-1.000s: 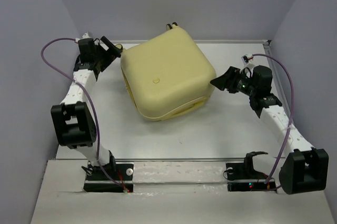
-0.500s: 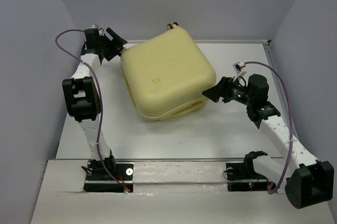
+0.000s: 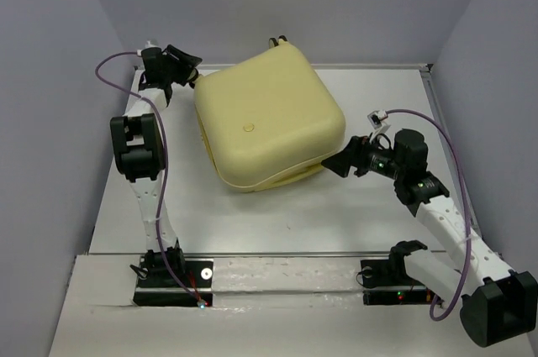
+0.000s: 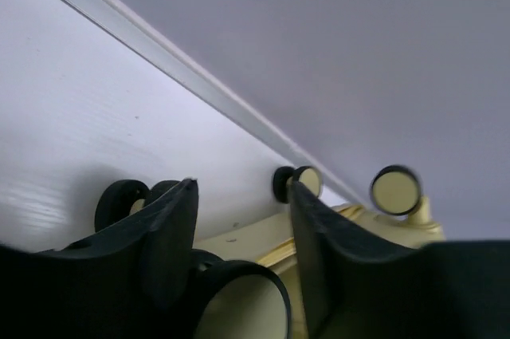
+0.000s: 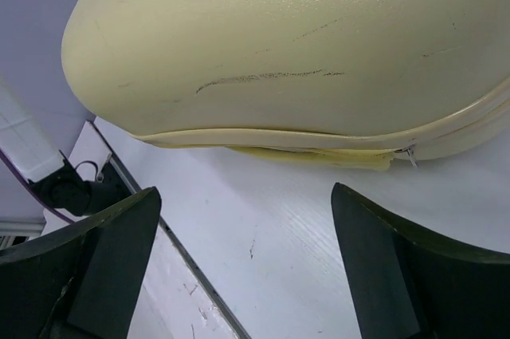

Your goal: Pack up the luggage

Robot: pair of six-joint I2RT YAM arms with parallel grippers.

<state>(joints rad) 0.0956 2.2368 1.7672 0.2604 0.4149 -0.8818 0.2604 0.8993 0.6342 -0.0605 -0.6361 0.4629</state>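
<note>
White table (image 3: 252, 223), luggage (image 3: 269, 122) flat, emblem (image 3: 247, 128) up, wheels (image 4: 396, 188) far-left

Luggage (image 3: 269, 118) lies on the table (image 3: 252, 214), far of centre; left gripper (image 3: 190, 70) at its far-left corner, right gripper (image 3: 330, 160) at its near-right side.

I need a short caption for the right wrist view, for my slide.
Open right gripper faces the pale yellow suitcase lying on the white table.

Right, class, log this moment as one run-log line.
luggage: lid down, on table | left gripper: closing on a caster wheel | right gripper: open, empty, facing luggage
</note>
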